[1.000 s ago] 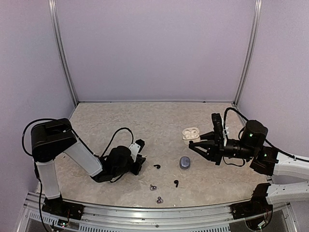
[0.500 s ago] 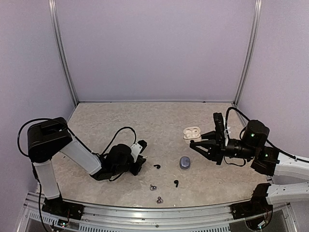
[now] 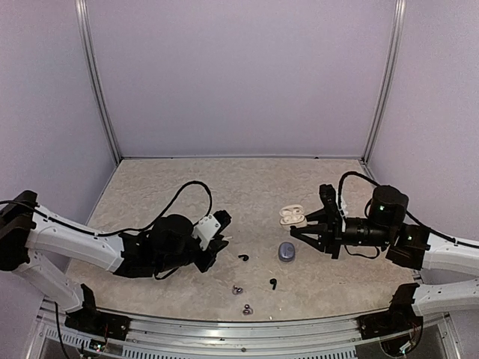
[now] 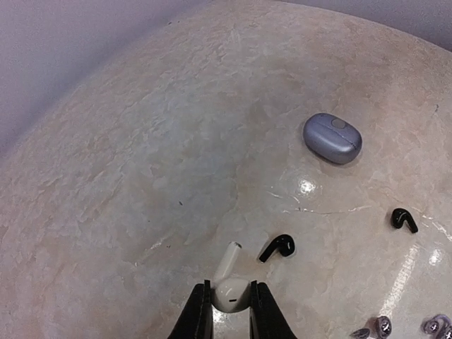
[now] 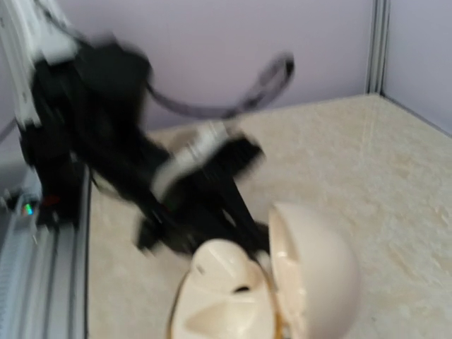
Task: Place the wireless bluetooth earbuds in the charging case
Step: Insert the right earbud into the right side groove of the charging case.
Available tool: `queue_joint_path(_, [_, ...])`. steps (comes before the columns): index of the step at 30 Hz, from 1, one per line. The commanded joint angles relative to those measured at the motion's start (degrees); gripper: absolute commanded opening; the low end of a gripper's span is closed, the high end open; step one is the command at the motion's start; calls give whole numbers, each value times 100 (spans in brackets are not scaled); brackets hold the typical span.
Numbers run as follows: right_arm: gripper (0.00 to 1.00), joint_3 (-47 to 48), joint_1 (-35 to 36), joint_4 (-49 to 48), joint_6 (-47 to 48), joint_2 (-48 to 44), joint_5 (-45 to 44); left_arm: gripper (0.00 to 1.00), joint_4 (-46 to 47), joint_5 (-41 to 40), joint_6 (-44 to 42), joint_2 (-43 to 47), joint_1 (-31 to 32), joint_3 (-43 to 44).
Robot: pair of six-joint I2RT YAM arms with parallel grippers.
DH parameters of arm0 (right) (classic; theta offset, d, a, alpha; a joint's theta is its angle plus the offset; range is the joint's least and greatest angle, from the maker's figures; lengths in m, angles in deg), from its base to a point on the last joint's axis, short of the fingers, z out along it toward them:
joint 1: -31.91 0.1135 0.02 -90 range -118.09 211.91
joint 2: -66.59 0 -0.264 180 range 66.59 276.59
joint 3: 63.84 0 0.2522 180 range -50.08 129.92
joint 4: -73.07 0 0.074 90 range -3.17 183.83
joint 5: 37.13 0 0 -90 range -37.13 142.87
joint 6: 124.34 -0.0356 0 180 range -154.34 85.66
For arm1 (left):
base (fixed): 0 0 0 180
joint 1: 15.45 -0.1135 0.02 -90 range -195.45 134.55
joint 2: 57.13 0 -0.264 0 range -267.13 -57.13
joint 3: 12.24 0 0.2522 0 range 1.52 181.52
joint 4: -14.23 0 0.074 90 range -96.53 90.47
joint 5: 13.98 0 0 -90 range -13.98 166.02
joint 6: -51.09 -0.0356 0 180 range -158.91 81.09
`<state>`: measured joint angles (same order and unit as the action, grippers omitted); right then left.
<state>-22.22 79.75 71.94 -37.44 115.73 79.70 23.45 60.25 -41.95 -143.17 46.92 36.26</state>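
My left gripper [image 4: 229, 291] is shut on the bulb of a white stemmed earbud [image 4: 227, 263], held above the table; in the top view the gripper [image 3: 218, 245] sits left of centre. A black earbud [image 4: 277, 247] lies just right of it [image 3: 244, 257], and a second black one [image 3: 274, 283] [image 4: 404, 219] lies nearer the front. Two silvery earbuds [image 3: 237, 290] [image 3: 247, 309] lie by the front edge. The open white charging case [image 3: 293, 217] [image 5: 240, 296] is held in the fingers of my right gripper [image 3: 305, 226]. Its own fingers do not show in the blurred right wrist view.
A closed grey oval case [image 3: 287, 252] [image 4: 332, 138] lies between the two grippers, just below the right gripper. Lilac walls and metal posts enclose the marble-patterned table [image 3: 247, 187]. A metal rail [image 3: 224, 329] runs along the near edge.
The left arm has stretched out and its gripper has risen. The right gripper has sunk a little, and the white case with it.
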Motion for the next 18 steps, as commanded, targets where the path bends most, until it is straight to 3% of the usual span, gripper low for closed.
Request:
queue_joint_path(1, [0,341,-53,438,810,203,95,15,-1134,-343,-400,732,366,418])
queue_joint_path(10, [0,460,-21,442,1562,467,305,15,-2502,-495,-768,1815,1146,1151])
queue_joint_path(18, [0,566,84,532,1954,802,481,14,-3260,-612,-1119,1912,1745,1918])
